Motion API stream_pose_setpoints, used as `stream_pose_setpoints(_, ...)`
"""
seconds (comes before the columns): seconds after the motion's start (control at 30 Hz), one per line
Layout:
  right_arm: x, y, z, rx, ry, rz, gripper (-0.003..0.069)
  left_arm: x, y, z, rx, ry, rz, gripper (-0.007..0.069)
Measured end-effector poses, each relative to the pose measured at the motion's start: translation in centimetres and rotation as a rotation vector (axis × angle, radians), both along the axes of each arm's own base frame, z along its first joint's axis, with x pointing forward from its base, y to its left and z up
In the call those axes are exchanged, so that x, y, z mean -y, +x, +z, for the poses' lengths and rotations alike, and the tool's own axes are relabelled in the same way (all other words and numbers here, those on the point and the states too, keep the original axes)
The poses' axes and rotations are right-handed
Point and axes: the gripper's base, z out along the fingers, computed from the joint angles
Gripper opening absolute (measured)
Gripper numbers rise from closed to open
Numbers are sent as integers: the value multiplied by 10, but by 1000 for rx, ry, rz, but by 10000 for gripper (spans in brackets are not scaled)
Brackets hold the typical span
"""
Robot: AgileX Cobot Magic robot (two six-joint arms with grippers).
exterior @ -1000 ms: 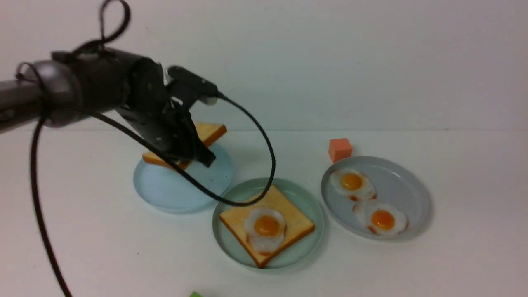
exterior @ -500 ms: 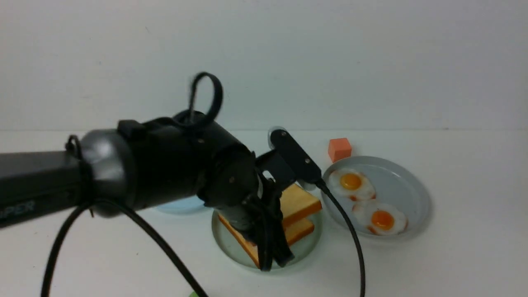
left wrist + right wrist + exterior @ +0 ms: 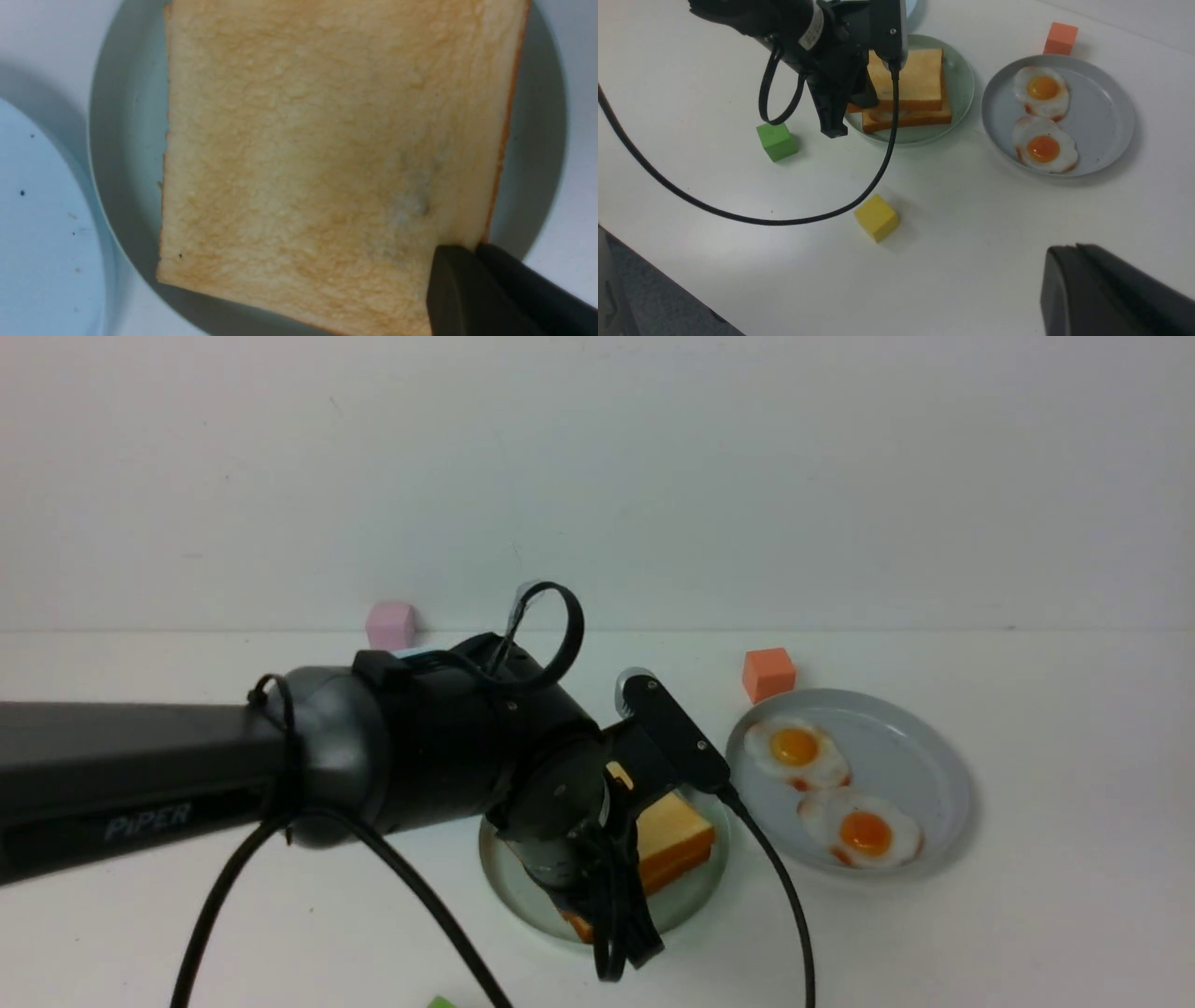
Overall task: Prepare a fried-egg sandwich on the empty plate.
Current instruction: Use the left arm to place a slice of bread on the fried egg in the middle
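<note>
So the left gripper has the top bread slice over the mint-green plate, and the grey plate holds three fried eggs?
No: the grey plate holds two fried eggs, not three, as the right wrist view shows. The left gripper does grip the top bread slice.

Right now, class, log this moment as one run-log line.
left pincer: shut on upper square golden toast slice | slice: over lower toast slice on round mint-green plate | right pincer: slightly open, empty, apart

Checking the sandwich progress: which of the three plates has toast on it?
The middle, mint-green plate, carrying two stacked bread slices. The grey plate holds only two fried eggs; the light blue plate shows none in its visible part.
</note>
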Motion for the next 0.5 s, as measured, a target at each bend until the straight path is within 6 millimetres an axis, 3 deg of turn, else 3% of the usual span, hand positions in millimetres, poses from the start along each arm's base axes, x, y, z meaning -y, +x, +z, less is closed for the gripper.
stream_pose_setpoints(0.2,0,0,0,0,0,0,36,0,0,-1,1,3,-2,31)
stream_pose_setpoints(0.5,0,0,0,0,0,0,43,0,0,2,6,-6,2,292)
